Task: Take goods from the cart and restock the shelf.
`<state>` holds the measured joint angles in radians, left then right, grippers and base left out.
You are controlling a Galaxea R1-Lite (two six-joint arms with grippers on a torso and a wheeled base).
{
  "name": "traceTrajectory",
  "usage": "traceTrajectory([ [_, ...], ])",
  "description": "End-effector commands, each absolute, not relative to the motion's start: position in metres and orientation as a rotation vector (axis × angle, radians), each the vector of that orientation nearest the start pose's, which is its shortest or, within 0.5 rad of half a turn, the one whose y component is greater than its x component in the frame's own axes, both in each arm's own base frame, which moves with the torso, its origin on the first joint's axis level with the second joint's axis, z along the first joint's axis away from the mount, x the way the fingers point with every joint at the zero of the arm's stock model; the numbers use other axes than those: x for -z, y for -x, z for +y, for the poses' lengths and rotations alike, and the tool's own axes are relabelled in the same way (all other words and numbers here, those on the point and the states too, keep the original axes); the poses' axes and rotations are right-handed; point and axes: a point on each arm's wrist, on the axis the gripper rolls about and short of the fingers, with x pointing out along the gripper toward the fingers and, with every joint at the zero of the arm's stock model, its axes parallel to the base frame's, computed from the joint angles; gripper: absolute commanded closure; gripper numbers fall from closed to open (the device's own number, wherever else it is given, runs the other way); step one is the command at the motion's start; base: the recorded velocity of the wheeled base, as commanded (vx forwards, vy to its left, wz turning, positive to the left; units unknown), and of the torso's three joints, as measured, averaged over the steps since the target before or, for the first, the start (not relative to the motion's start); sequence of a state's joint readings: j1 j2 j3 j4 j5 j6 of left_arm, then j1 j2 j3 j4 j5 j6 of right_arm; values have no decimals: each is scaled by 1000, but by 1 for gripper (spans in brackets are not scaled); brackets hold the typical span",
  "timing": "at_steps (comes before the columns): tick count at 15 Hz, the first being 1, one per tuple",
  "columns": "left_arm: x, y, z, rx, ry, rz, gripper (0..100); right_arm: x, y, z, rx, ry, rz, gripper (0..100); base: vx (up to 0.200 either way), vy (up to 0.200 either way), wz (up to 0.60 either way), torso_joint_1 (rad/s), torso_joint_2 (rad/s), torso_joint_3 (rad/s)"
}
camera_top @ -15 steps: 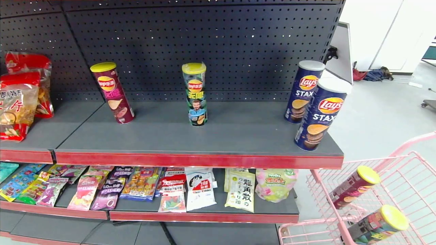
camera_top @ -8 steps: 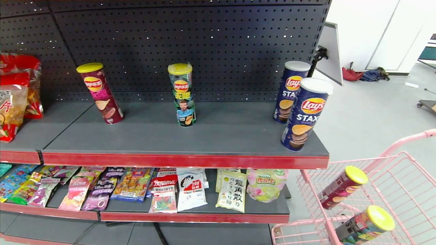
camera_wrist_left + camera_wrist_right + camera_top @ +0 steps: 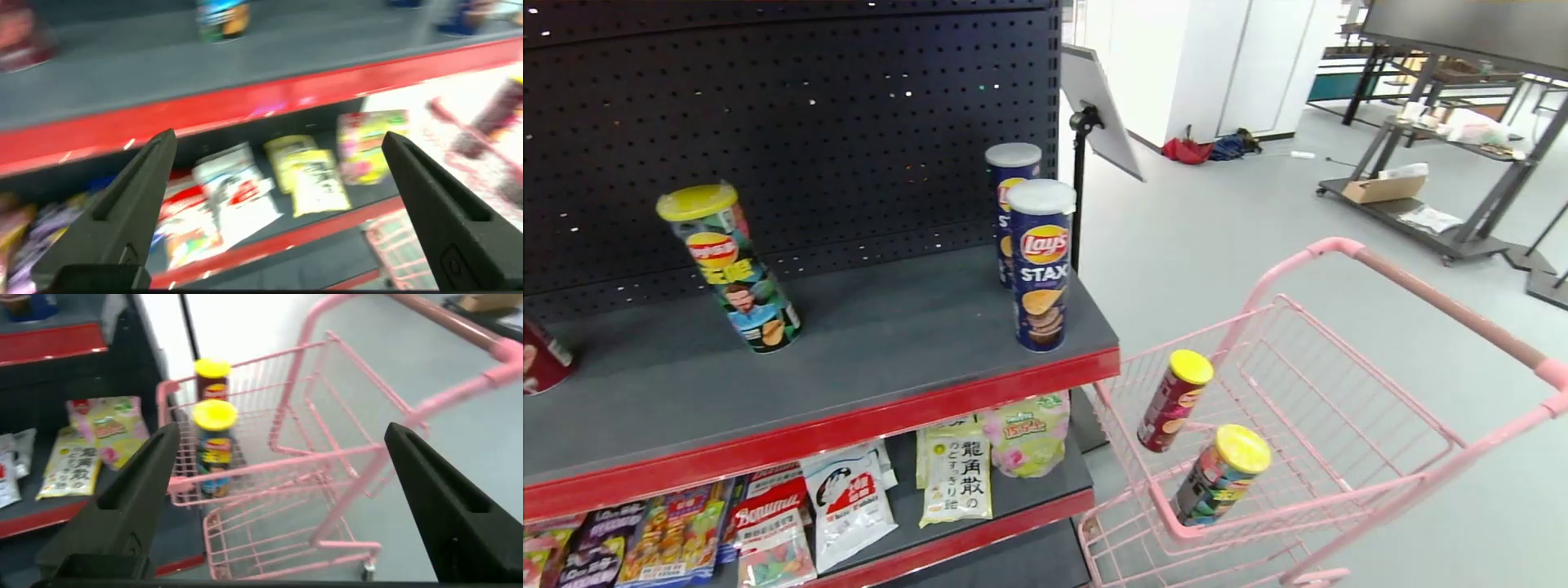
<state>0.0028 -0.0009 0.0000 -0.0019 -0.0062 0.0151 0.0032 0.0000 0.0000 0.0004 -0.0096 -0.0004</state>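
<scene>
Two cans stand tilted in the pink cart (image 3: 1437,304), leaning against its wire wall nearest the shelf: a maroon can (image 3: 1174,400) with a yellow lid and, just beside it and closer to the robot, a dark can (image 3: 1221,474) with a colourful label and a yellow lid. Both lie straight ahead of the right gripper (image 3: 282,433), well apart from it; its two fingers are spread wide with nothing between them. The left gripper (image 3: 279,140) is likewise released and empty, its fingers splayed in front of the red edge of the shelf (image 3: 890,327), well short of touching it. Beyond that gripper, under the grey board, snack bags (image 3: 237,192) lie side by side on the lower level. On the board above it a green can (image 3: 737,273) stands upright, and near the end next to the cart a blue can (image 3: 1042,265) stands close to the edge with a second blue can (image 3: 1006,175) just behind it against the black pegboard (image 3: 849,122).
</scene>
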Motion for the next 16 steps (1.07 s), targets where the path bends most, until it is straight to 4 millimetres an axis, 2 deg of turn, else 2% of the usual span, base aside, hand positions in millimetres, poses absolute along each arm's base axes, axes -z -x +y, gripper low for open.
traceTrajectory([
  [1,-76,23,0,3,-15,-2,0,-76,23,0,8,2,2,0,0,0,0,0,0,0],
  [6,-76,23,0,3,-15,-2,0,-75,23,0,8,-2,0,0,0,0,0,-6,11,9],
  [16,-76,23,0,2,-9,-2,0,-75,23,0,8,-5,0,0,0,0,0,-138,354,208],
])
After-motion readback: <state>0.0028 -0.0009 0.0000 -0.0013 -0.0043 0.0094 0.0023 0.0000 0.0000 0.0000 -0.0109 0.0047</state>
